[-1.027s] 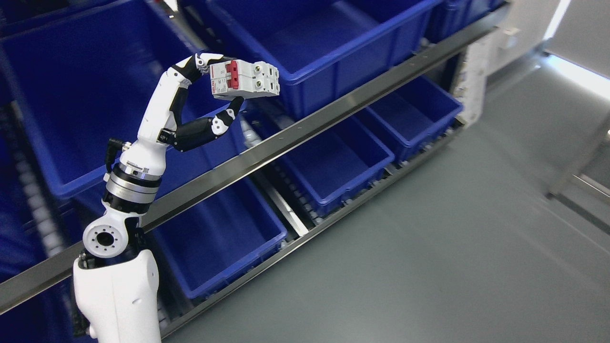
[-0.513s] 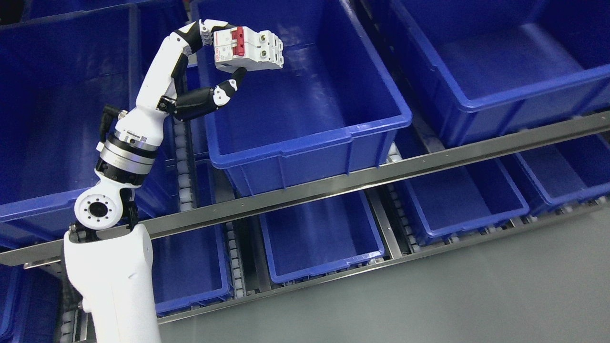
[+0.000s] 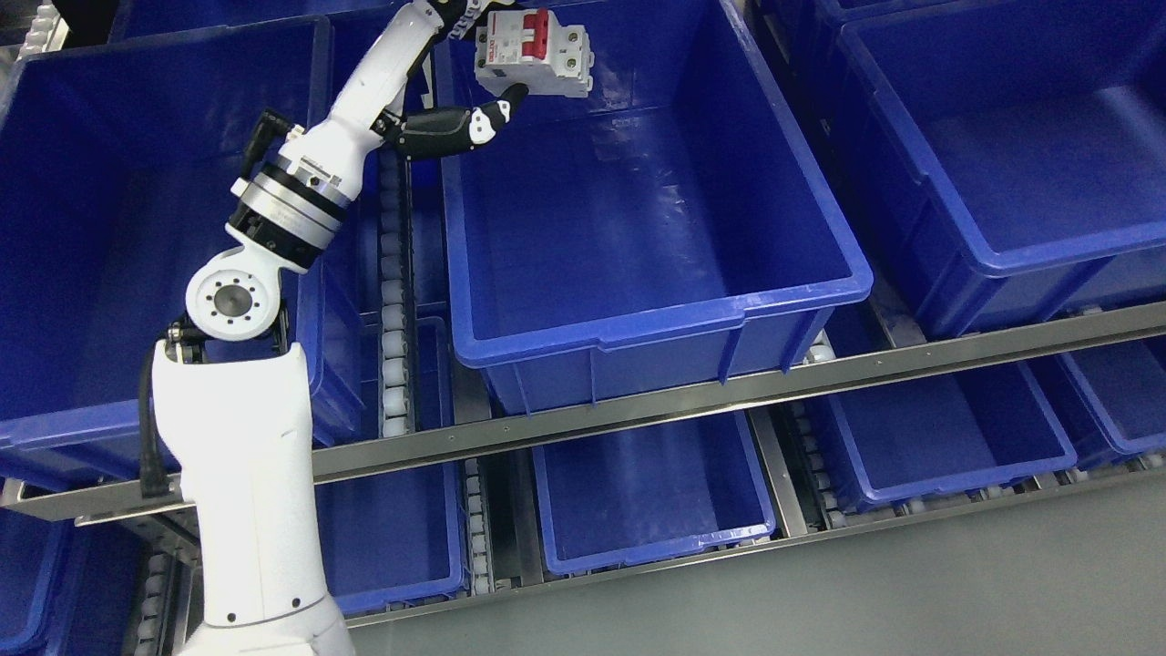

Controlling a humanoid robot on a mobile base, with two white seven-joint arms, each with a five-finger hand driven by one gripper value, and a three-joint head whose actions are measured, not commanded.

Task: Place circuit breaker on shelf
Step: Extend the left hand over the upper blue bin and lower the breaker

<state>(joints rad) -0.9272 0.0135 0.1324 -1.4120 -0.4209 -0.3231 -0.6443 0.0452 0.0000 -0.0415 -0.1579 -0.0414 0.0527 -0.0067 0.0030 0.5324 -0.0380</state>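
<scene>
One circuit breaker (image 3: 534,50); one arm (image 3: 246,437); roughly seven blue bins (image 3: 638,301).

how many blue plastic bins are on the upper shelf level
3 blue plastic bins: left, cut by the edge; middle, under the white circuit breaker with red switches held by the left hand; right, cut off. Others may lie beyond the frame.

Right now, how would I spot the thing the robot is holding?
Find the big blue bin in the middle of the upper shelf. Above its far left corner, the left hand holds a circuit breaker, the only white box with a red switch.
</scene>
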